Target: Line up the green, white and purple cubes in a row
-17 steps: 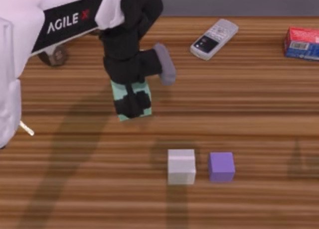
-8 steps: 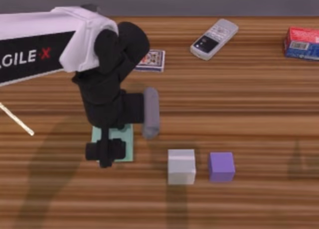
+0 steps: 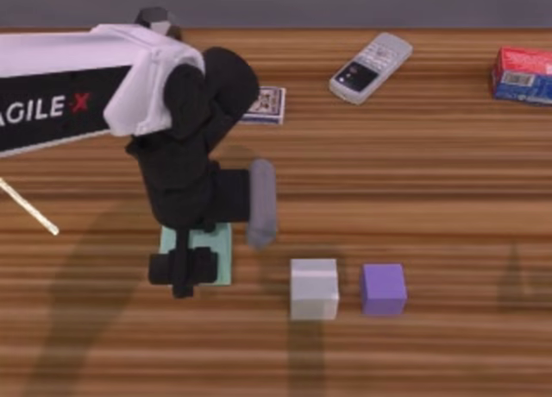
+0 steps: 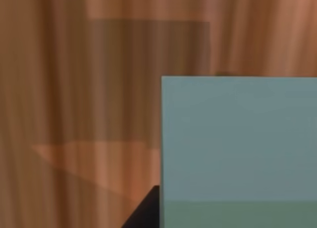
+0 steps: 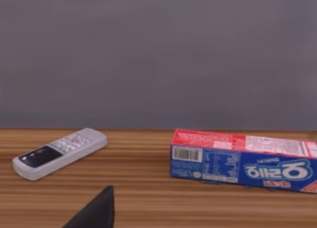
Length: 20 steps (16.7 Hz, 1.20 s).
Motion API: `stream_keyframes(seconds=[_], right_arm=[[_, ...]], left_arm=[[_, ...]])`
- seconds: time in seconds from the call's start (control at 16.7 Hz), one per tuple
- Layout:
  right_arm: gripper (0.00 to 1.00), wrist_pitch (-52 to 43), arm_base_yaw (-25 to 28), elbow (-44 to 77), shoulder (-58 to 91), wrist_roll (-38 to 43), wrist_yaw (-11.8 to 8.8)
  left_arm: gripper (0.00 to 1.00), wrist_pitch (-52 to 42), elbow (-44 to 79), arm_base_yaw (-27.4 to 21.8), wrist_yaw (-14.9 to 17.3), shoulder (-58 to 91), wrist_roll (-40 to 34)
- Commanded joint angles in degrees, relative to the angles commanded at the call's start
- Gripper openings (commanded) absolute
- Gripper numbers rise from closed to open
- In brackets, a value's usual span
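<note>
The pale green cube (image 3: 221,248) is between the fingers of my left gripper (image 3: 183,268), which is shut on it to the left of the white cube (image 3: 314,287). A gap separates the green and white cubes. The purple cube (image 3: 383,288) stands just right of the white one, in line with it. In the left wrist view the green cube (image 4: 237,148) fills the lower right of the frame beside one dark finger (image 4: 146,215), over the wood. I cannot tell whether the cube touches the table. Of my right gripper only one dark fingertip (image 5: 101,213) shows, nothing held.
A patterned card box (image 3: 264,104) lies behind the left arm. A grey remote (image 3: 371,66) and a red-and-blue carton (image 3: 523,74) lie along the back edge, also seen as the remote (image 5: 59,152) and carton (image 5: 242,161) in the right wrist view.
My left gripper carried the green cube from the middle of the table forward and to the left, down to the white cube's left. Over the last half second it barely moved.
</note>
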Motion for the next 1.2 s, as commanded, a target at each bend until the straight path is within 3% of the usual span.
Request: stream_keyframes(seconds=[0.3,0.6,1.2], right_arm=[[1.0,0.0,0.0,0.0,0.0,0.0,0.0],[1.0,0.0,0.0,0.0,0.0,0.0,0.0],[1.0,0.0,0.0,0.0,0.0,0.0,0.0]], left_arm=[[0.0,10.9,-5.5,-0.4,0.1,4.7,-0.3],[0.0,12.4,-6.5,-0.5,0.2,5.7,-0.3],[0.75,12.4,-6.5,-0.5,0.2,5.7,-0.3]])
